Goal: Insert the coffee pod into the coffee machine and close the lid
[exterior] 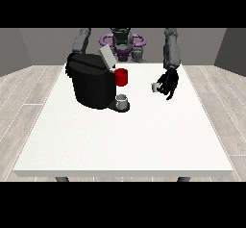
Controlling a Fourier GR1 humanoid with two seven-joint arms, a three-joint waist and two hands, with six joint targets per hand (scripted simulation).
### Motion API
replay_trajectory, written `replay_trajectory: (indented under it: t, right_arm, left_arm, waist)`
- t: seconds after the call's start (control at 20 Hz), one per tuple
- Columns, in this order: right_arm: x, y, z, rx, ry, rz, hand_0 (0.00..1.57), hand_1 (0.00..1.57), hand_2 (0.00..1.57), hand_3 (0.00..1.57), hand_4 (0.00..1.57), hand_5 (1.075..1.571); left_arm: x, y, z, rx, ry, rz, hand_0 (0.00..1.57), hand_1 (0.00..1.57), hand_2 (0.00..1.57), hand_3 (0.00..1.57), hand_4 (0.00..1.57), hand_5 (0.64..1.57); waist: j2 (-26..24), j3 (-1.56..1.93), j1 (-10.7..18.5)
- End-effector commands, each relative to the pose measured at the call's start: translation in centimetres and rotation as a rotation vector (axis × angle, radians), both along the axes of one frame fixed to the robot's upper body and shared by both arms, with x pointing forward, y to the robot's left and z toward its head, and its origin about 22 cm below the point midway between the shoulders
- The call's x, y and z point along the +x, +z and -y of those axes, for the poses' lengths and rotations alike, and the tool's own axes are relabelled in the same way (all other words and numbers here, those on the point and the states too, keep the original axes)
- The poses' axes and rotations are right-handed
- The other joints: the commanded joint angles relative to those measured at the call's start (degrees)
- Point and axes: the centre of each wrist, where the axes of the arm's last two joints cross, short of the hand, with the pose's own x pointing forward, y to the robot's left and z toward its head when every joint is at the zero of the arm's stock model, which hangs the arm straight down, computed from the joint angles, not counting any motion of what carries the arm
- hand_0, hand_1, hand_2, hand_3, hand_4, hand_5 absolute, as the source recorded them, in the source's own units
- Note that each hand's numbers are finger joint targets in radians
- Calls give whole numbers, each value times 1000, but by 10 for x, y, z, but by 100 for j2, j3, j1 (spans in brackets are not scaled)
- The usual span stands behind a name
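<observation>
Fingers of the hand at the view's right (168, 83) curl round a small grey cylindrical coffee pod (155, 87).

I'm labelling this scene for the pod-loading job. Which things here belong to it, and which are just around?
Belongs to the job:
coffee machine, its lid raised
coffee pod, at the hand at the view's right

Just around:
red cup beside the machine
grey cup on the machine's tray
white table
</observation>
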Motion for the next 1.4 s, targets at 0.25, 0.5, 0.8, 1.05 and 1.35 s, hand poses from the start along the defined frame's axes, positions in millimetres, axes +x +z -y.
replay_trajectory:
  t: [0.25, 0.5, 0.8, 1.05, 1.35]
  right_arm:
    - [-24, -42, 13, 19, -23, -76, 0, 0, 0, 0, 290, 1571]
    - [-26, -51, 23, 35, -10, -113, 0, 0, 0, 0, 259, 1571]
    - [-14, -37, 15, -5, -22, -143, 0, 0, 0, 0, 235, 1571]
    - [-24, -52, 11, 2, -14, -154, 0, 0, 0, 0, 298, 1571]
    - [-52, -90, 35, 1, -70, -238, 0, 0, 0, 0, 314, 1571]
  left_arm:
    - [-4, -28, 38, -84, -110, -1, 1367, 1367, 1422, 1365, 678, 1571]
    - [8, -14, 42, -141, -114, -33, 1443, 1443, 1421, 1310, 612, 1571]
    - [23, 18, 34, -140, -165, -25, 1404, 1404, 1377, 1284, 602, 1571]
    - [31, 26, 58, -226, -141, -9, 1256, 1256, 1311, 1263, 576, 1571]
    - [27, 23, 90, -237, -183, -110, 1193, 1193, 1249, 1297, 573, 1571]
  waist:
    - [-406, -61, 112]
    - [-614, -60, 166]
    - [-906, -62, 195]
    - [-1155, -62, 179]
    - [-1631, -59, 513]
